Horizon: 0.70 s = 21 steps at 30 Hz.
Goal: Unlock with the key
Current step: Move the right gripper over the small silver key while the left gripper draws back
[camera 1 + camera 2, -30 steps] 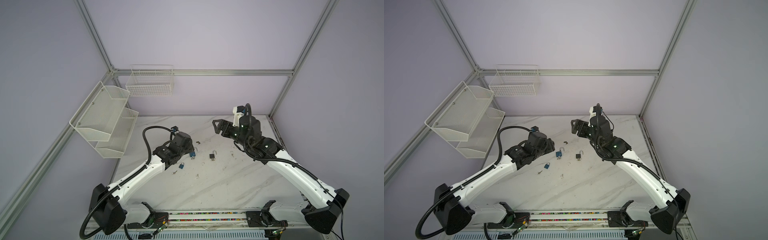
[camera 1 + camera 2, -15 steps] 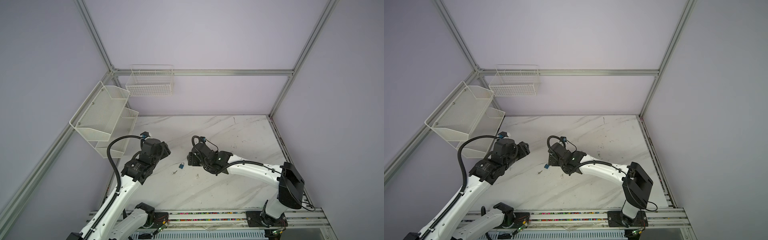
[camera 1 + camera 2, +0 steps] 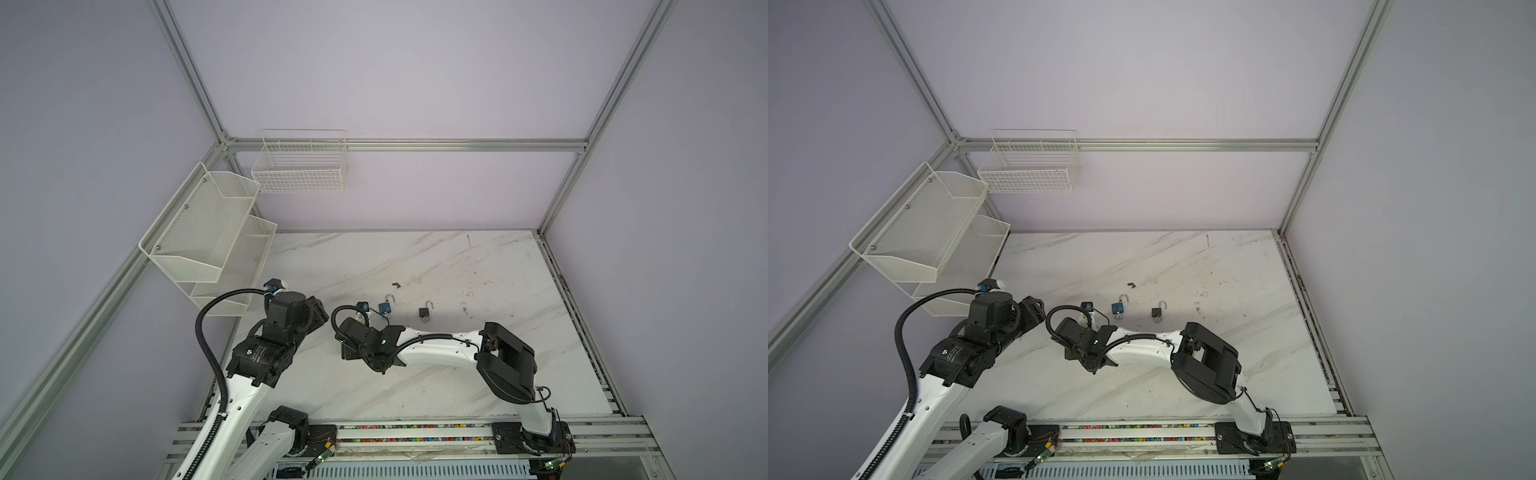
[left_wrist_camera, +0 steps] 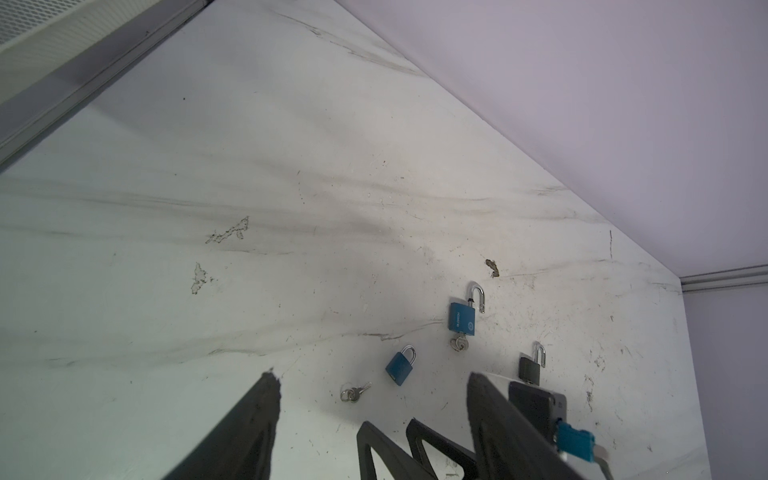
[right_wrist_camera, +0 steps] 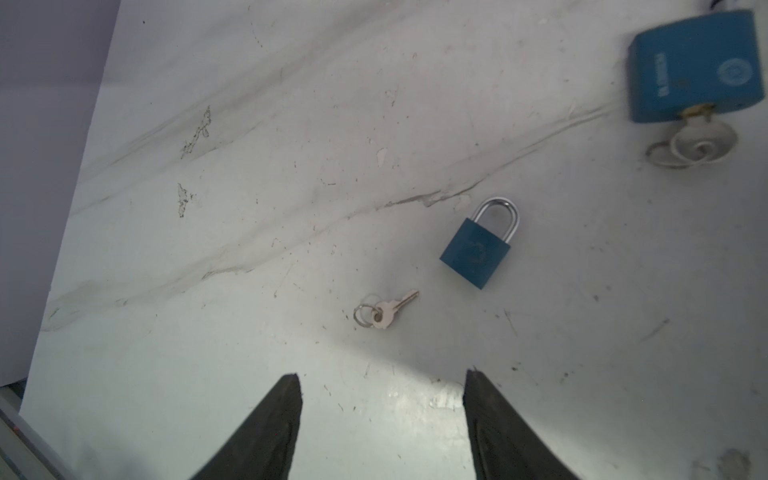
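Step in hand: the reach for the key, nothing gripped yet.

Left tool (image 4: 372, 376) is released, jaws apart and empty, hanging over the left side of the tabletop (image 3: 415, 257) and facing the locks.

Right tool (image 5: 380, 376) has crossed the middle, jaws apart with nothing between them. The loose key (image 5: 386, 311) lies flat on its ring ahead of the fingertips, not between them. It's just beside the small blue padlock (image 5: 475, 251), not touching. That padlock's shackle is down, so I read it as the one to unlock. In both top views the right arm (image 3: 436, 353) hides key and padlock.

Next move, my read: lower the right tool onto the key's head and pinch it off the flat surface. It's thin, so a slip is likely. The left tool probably has to steady the padlock body for insertion.

Count, left to right:
- Tools: two, both empty.
- Keys: one loose, one seated in the larger blue padlock (image 4: 462, 318). A pale bit under the black padlock (image 3: 424, 311) in a top view may be a third, can't tell.
- Padlocks: three. Small blue is shut; larger blue and black both have the shackle sprung.
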Available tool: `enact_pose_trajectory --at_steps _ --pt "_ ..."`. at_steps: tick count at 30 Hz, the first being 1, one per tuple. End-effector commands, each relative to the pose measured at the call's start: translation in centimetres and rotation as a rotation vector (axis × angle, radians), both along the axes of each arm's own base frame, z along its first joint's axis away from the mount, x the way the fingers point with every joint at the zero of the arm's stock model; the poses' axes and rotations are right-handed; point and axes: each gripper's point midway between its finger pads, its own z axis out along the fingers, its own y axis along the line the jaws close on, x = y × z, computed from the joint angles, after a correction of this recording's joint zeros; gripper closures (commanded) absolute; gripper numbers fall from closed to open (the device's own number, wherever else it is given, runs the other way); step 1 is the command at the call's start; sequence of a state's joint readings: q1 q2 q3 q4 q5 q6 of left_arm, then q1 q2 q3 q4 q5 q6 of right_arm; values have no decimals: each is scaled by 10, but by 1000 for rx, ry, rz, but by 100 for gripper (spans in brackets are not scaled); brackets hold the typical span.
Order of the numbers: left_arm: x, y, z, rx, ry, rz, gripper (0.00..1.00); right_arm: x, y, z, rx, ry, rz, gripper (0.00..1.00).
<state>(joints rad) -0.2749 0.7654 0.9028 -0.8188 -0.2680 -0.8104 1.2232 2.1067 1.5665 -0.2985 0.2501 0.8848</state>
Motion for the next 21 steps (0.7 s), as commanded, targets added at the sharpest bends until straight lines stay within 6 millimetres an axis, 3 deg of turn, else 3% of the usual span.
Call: enact_pose_trajectory --at_steps 1,11,21 --pt "-12 17 -9 29 25 77 29 9 12 2 1 -33 -20 36" --pt "-24 28 -7 32 6 138 29 20 16 -33 -150 -75 3 44" --pt "-35 39 -11 31 8 199 28 17 8 -45 -252 -96 51 54"
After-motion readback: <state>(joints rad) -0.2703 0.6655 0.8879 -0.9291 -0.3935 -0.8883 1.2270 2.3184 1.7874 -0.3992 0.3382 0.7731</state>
